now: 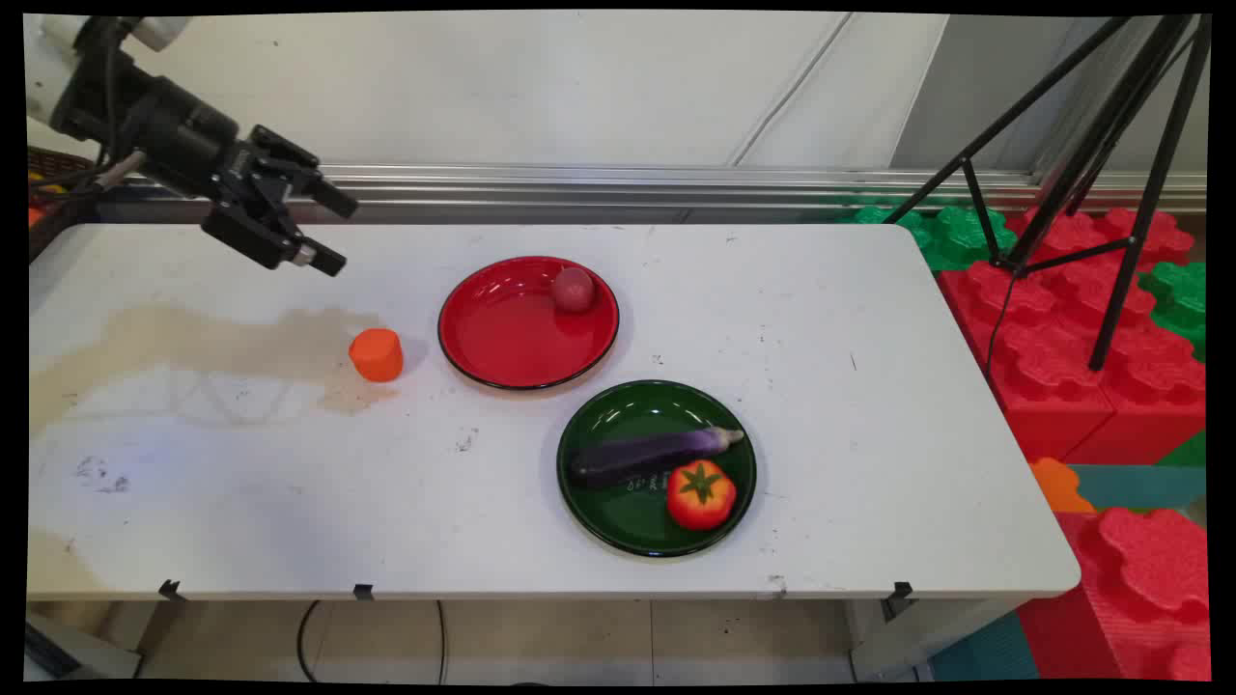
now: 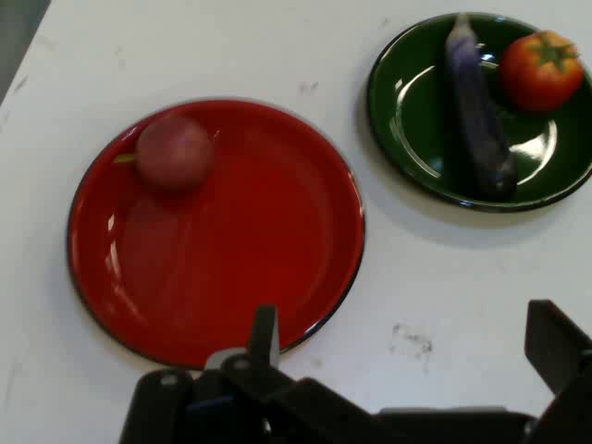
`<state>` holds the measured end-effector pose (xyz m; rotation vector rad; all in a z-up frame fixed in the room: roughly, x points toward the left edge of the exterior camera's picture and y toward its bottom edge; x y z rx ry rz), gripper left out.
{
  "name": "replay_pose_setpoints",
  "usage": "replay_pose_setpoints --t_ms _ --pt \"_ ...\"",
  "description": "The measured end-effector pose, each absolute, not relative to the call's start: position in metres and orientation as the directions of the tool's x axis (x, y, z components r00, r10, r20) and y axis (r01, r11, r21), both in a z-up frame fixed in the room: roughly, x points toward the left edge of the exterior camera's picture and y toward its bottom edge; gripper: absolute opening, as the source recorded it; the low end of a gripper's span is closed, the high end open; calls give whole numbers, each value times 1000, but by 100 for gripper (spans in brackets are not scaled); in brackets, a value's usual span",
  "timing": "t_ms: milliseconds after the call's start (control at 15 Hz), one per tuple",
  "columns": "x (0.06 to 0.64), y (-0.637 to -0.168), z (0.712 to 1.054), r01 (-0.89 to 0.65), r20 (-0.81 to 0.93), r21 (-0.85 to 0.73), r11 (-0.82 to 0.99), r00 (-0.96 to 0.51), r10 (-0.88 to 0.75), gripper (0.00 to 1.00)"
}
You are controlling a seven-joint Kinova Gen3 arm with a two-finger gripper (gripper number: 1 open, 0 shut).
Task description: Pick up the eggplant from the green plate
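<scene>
The black two-finger gripper (image 1: 328, 230) hangs above the white table's (image 1: 241, 483) far left, fingers spread and holding nothing. Nearest lies a small orange cylinder (image 1: 376, 354), beside a glossy red plate (image 1: 502, 338) bearing a dull red ball (image 1: 573, 289). A green plate (image 1: 618, 521) holds a purple eggplant (image 1: 652, 453) and red tomato (image 1: 700, 494).

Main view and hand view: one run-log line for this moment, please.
gripper: open, empty, raised above table's far left | nearest: orange block | red plate: reddish ball | green plate: eggplant, tomato
</scene>
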<state>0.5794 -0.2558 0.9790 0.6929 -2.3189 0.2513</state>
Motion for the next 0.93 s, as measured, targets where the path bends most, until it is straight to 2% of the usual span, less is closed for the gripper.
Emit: replay_pose_setpoints --t_ms 400,933 --pt "544 -266 974 -462 690 -14 887 -646 -326 100" --pt "468 -291 932 -366 675 -52 929 -699 -237 100"
